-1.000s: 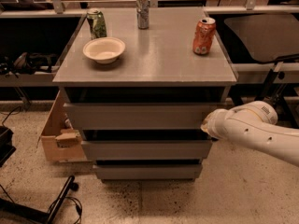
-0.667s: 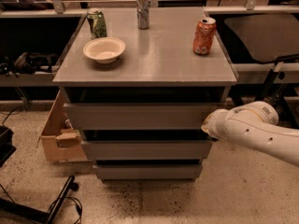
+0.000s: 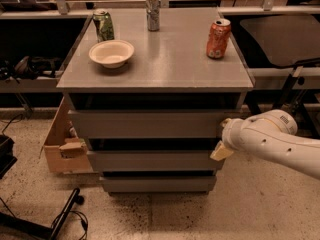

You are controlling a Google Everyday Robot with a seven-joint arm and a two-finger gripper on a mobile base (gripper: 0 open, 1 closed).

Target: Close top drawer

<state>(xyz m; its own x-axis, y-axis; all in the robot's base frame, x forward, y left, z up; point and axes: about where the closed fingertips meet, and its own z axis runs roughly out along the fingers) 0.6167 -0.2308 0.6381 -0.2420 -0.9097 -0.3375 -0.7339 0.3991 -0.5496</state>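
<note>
Hand (image 3: 223, 136) at right end of top drawer (image 3: 145, 124), red can (image 3: 218, 32) label unreadable

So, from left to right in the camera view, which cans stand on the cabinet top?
Green can, silver can, orange can; the gripper is lower, at the right end of the top drawer.

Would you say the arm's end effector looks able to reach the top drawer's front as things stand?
Probably yes. The end effector sits at the right end of the front of the top drawer, and nothing shows between them. Whether they already touch is unclear.
</note>
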